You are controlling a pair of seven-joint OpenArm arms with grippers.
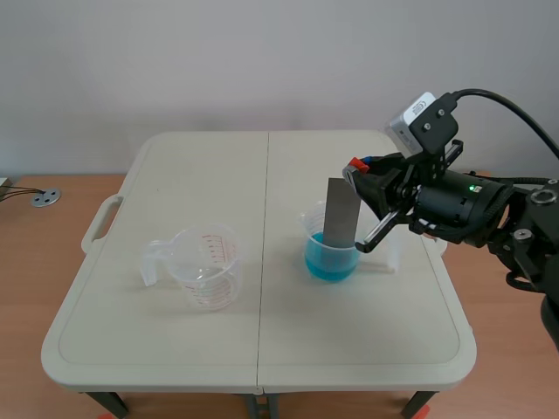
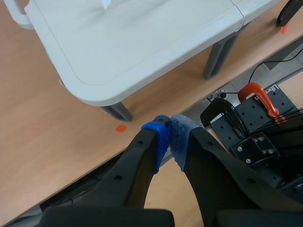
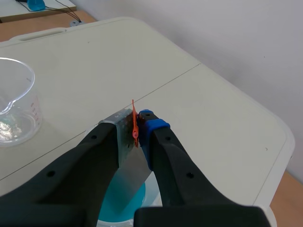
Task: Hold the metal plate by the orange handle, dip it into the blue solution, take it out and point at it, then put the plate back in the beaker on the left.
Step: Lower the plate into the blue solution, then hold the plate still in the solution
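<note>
A grey metal plate [image 1: 341, 212] with an orange handle [image 1: 356, 164] hangs upright, its lower end inside the beaker of blue solution [image 1: 330, 259]. My right gripper [image 1: 360, 175] is shut on the handle at the plate's top. In the right wrist view the orange handle [image 3: 135, 124] and the plate [image 3: 130, 165] sit pressed between the fingers, with the blue solution [image 3: 113, 205] under them. The empty clear beaker [image 1: 205, 266] with red markings stands at the table's left; it shows as the clear beaker [image 3: 14, 104] ahead of the gripper. My left gripper [image 2: 168, 137] is shut on nothing, off the table over the floor.
The white folding table [image 1: 175, 349] has a carry handle [image 1: 100, 223] at its left edge. In the left wrist view a table corner [image 2: 94, 90] and leg [image 2: 118, 112] are ahead, and a black base with an orange clamp [image 2: 260, 97] lies beside the gripper.
</note>
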